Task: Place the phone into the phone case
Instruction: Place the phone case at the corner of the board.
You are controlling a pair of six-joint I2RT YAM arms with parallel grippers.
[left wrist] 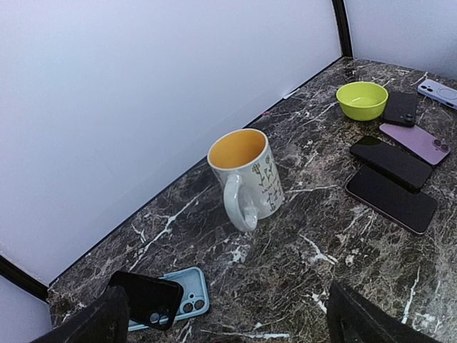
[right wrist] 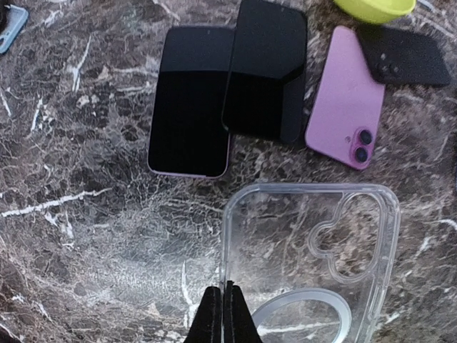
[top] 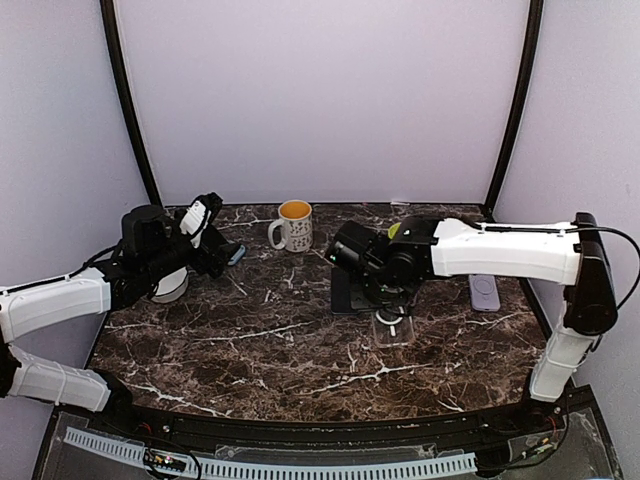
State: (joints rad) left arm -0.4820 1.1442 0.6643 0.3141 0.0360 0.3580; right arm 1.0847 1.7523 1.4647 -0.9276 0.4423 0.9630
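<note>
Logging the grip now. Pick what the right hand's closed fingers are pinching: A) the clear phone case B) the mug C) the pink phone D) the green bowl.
A: in the right wrist view the right hand is shut on the left wall of the clear phone case, while the pink phone lies apart beyond it.

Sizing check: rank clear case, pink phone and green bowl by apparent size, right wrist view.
1. clear case, nearest the camera.
2. pink phone.
3. green bowl, mostly out of frame, so unsure.

phone case point(right wrist: 285, 236): clear glossy plastic | phone point(right wrist: 189, 100): glossy black glass face | table point(right wrist: 86, 214): polished dark marble look | mug point(left wrist: 250, 179): glazed ceramic
</note>
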